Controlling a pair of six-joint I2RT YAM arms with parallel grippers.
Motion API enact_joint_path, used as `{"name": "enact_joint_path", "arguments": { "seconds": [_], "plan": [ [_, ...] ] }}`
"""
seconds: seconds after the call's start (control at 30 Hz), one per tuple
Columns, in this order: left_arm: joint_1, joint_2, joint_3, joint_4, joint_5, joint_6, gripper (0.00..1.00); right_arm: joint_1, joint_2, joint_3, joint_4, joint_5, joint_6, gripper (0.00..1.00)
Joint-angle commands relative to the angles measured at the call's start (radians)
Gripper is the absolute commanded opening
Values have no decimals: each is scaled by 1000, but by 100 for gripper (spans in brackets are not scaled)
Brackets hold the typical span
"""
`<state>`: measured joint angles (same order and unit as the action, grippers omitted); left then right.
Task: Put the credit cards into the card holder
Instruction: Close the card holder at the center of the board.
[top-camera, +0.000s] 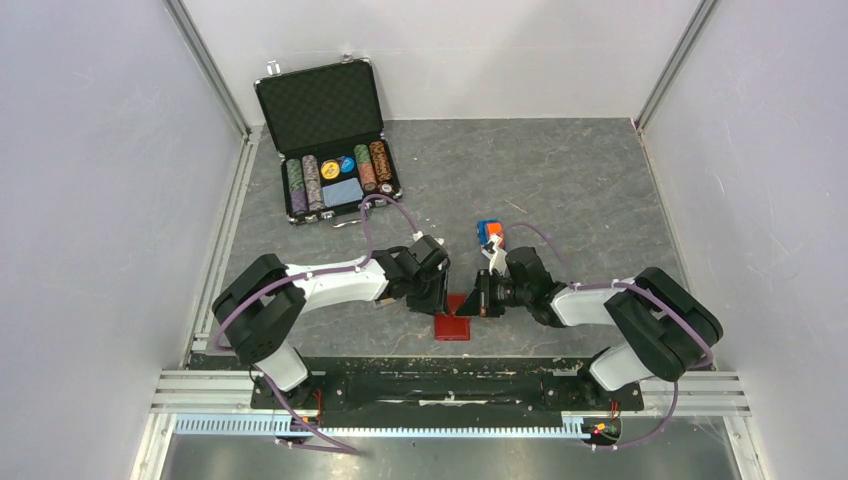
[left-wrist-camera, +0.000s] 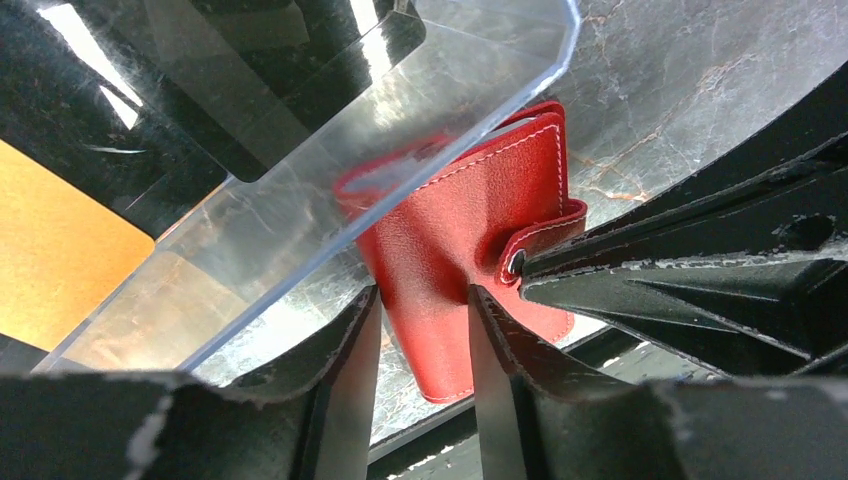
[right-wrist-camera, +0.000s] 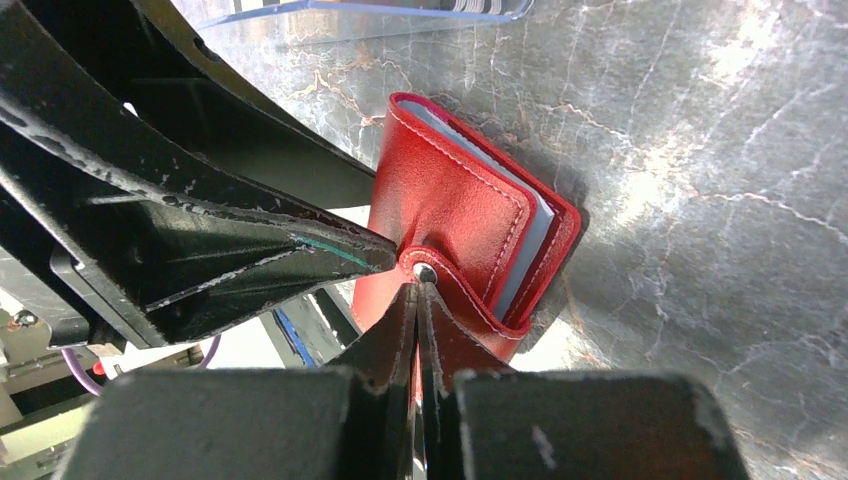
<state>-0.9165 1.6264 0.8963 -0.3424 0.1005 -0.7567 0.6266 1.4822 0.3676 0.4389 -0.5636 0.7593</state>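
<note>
Red wallet (right-wrist-camera: 450, 210), near edge of table (right-wrist-camera: 700, 200): right gripper (right-wrist-camera: 417, 290) shut empty at snap tab (right-wrist-camera: 468, 308), probably unfastening; left gripper (left-wrist-camera: 424, 300) half-spread astride, bracing.

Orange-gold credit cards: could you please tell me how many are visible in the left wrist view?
1: an orange-gold card at the view's left edge, inside the clear plastic box. More may be hidden inside the red wallet or out of frame.

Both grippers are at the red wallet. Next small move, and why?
Probably close the left gripper on the red leather snap-tab wallet: its fingers straddle the body, apart, while the right gripper is shut, empty, at the snap tab, seemingly ready to pull it open.
</note>
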Motion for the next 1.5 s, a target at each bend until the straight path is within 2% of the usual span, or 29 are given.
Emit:
{"name": "enact_joint_path", "arguments": {
  "seconds": [0.0,0.1,0.53,0.73,0.93,1.0,1.13,1.3,1.47],
  "plan": [
    [-5,16,5,90,48,-40,40,15,28,37,26,1,-8,0],
    [-5,19,6,68,27,-35,35,16,25,38,18,1,-9,0],
    [-7,39,15,26,4,-8,34,15,-100,67,-35,-8,4,0],
    [-7,48,23,14,-1,-1,32,16,-173,113,-245,85,-111,1],
    [-7,57,37,13,4,0,32,16,-216,142,-436,216,-230,7],
    [-7,54,44,10,8,2,35,16,-204,138,-437,222,-242,7],
    [-7,12,56,-8,0,2,49,16,-183,135,-437,211,-242,7],
    [-7,-76,57,-26,-9,-3,49,16,-174,140,-437,205,-247,5],
    [-7,-83,72,10,58,-6,48,16,-170,137,-422,196,-237,3]
  ]
}}
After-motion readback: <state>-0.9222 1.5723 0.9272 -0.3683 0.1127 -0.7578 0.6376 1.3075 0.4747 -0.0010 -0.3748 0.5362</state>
